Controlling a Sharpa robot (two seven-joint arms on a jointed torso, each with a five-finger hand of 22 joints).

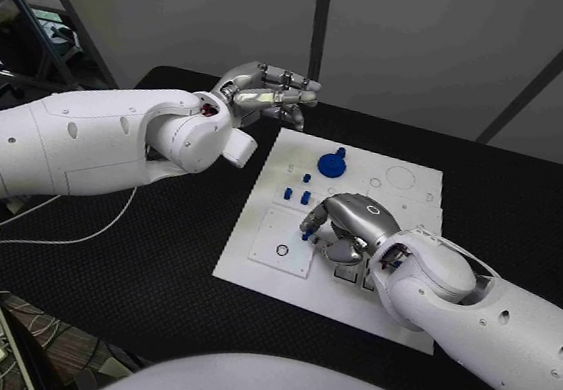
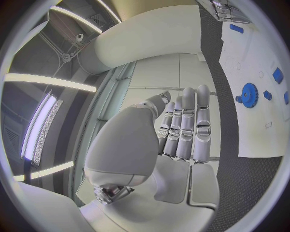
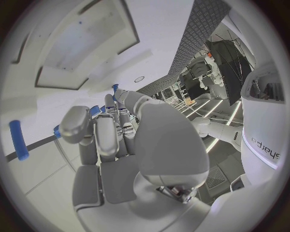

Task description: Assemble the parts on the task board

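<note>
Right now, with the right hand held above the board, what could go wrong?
1. The right hand hovers above the board near small blue pegs; its fingers could knock over one of those standing beside it.
2. The task board lies loose on the table, as far as I can see, so pressing might shift it.
3. The hand hides part of the board from the head view, so misalignment may go unnoticed.

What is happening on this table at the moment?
A robot with two white arms is working at a white task board on the black table. Its right hand is held above the middle of the board, fingers curled near small blue pegs; whether it holds one, I cannot tell. The left hand is raised beyond the board's far left corner, holding nothing. A round blue gear stands on the board's far part.
</note>
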